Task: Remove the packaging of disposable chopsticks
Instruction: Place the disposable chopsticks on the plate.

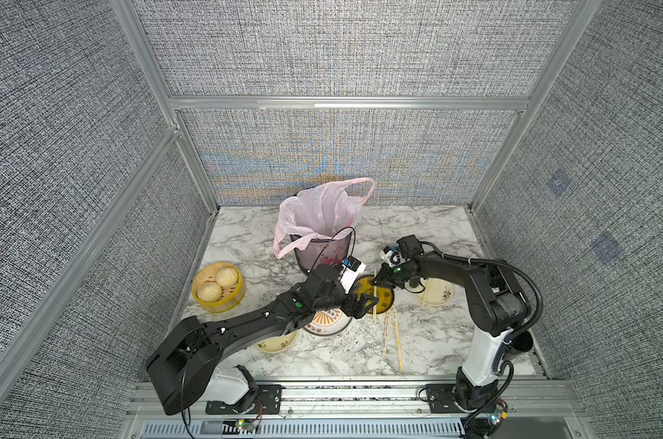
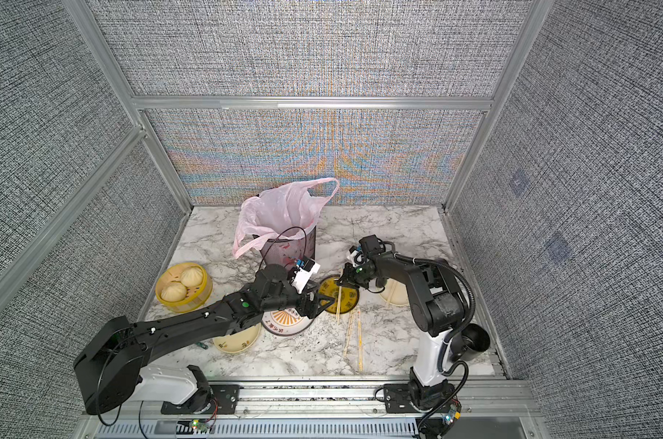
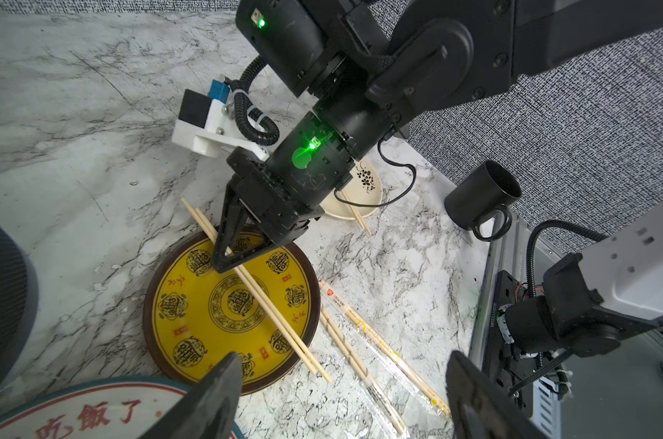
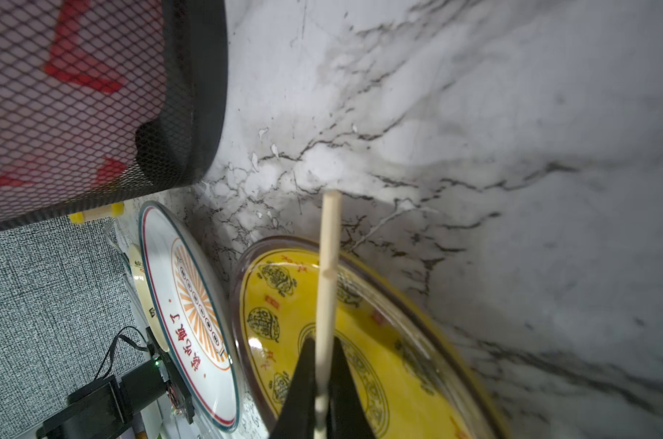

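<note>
One bare pair of chopsticks [image 3: 254, 289] lies slantwise across the yellow plate [image 3: 193, 342] near the middle of the worktop [image 1: 436, 342], both ends sticking out past the rim. The right gripper [image 3: 219, 268] has come at it from the right and is pinched tight on the pair near its far end; in the right wrist view a stick [image 4: 328, 266] runs straight out from between the closed fingers [image 4: 303, 380].

The left gripper [image 3: 343, 357] hangs over the near rim of that plate with its jaws spread wide and nothing in them.

Just beside the plate, toward the front edge, two wrapped pairs [image 3: 360, 365] lie side by side on the marble, each inside its clear sleeve [image 3: 394, 357]. They show in both top views as pale lines [image 1: 392, 334] pointing at the front edge. Another pair [image 3: 354, 213] rests on the cream plate [image 3: 371, 190] toward the right edge, partly hidden under the right arm.

Touching the yellow plate on the left is a white plate with red lettering [image 1: 328, 323], and a second cream plate [image 1: 276, 344] sits under the left arm. Toward the back edge stands a black mesh bin [image 1: 322, 258] lined with a pink bag [image 1: 318, 213]. A yellow steamer with two buns [image 1: 218, 290] sits by the left edge, and a black mug [image 3: 482, 197] in the front right corner.
</note>
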Motion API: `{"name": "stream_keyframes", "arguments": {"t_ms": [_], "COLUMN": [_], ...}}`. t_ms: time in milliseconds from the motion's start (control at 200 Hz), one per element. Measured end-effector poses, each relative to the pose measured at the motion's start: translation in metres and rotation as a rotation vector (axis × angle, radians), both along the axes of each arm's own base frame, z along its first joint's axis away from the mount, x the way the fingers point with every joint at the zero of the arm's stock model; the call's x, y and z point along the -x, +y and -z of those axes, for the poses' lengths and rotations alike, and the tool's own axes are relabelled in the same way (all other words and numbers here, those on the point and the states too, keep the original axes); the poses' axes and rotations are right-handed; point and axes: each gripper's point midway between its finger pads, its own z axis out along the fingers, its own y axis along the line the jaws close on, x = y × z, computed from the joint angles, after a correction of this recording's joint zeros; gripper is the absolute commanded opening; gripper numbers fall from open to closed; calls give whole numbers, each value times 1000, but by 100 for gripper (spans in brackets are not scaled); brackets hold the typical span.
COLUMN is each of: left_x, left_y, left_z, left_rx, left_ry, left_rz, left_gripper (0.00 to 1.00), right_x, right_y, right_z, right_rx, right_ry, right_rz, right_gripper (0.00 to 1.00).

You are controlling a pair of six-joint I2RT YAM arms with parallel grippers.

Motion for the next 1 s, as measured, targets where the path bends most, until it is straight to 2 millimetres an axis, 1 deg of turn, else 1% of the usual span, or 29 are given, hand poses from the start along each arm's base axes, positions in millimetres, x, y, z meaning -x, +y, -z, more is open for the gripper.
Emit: {"name": "stream_keyframes", "arguments": {"t_ms": [55, 205, 435, 646, 836, 1001], "left_x": [-1, 0, 1, 3, 1, 1], "left_y": [-1, -1, 0, 2, 4, 4], "left_z": [0, 2, -1, -5, -5, -5], "left_rx": [-1, -4, 9, 19, 19, 19], "left_ry": [0, 3, -7, -17, -25, -29], "left_rz": [0, 1, 2, 2, -10, -11], "left_gripper": [84, 84, 84, 84, 84, 83], "right_x": [-1, -1, -1, 2, 2, 4], "right_y": [-1, -1, -1, 3, 7, 5], "right_z": [0, -1, -1, -1, -1, 1], "right_rx": [-1, -1, 0, 11, 36, 63], "right_ry": [0, -1, -4, -8, -19, -17], "right_rz": [4, 4, 2, -15, -36, -40], "right_gripper": [16, 20, 21, 21, 16, 13]}}
